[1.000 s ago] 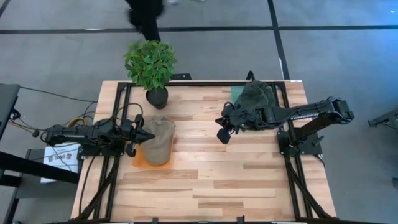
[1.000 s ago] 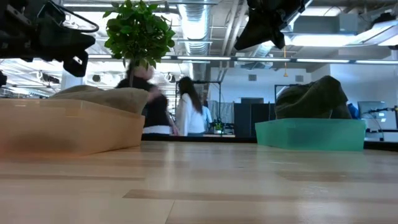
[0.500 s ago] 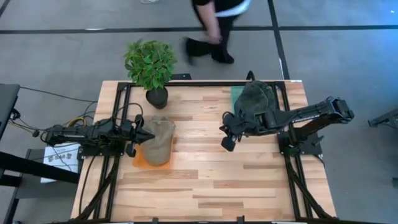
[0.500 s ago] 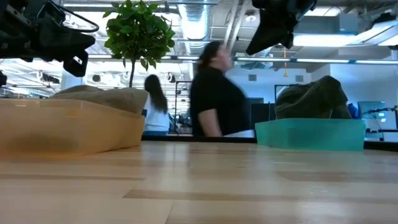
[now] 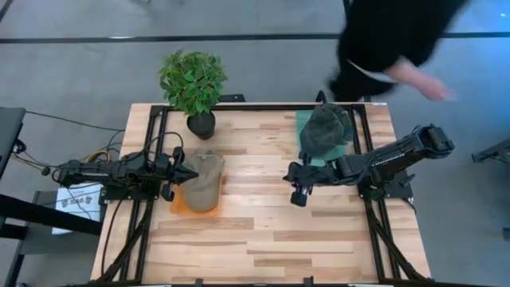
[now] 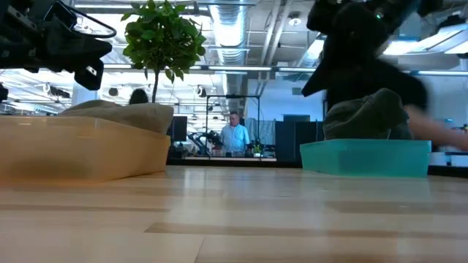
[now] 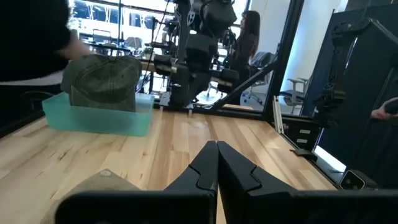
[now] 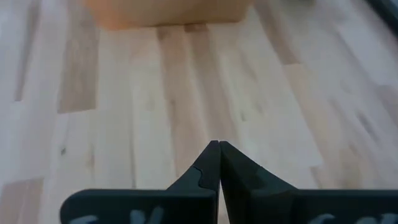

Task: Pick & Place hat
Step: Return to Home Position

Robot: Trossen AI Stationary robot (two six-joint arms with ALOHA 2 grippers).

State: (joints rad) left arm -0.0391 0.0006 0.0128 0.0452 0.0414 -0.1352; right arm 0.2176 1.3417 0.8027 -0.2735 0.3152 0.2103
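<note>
A tan hat (image 5: 203, 185) lies in an orange bin (image 6: 80, 150) at the table's left. A dark green hat (image 5: 325, 129) sits in a teal bin (image 6: 365, 158) at the far right; the left wrist view shows this green hat (image 7: 102, 76) too. My left gripper (image 5: 191, 173) is shut and level, hanging above the tan hat's left edge. My right gripper (image 5: 296, 191) is shut and slants down over bare wood, nearer than the teal bin; its shut tips (image 8: 217, 146) hold nothing.
A potted plant (image 5: 193, 84) stands at the far left of the table. A person (image 5: 386, 36) leans in just beyond the far right edge, close to the teal bin. Bare wood (image 5: 263, 231) fills the middle and near part.
My right gripper has gone toward the table's near edge and down, away from the green hat, rolling as it went; it stays shut. A person has walked along the far edge from left to right.
</note>
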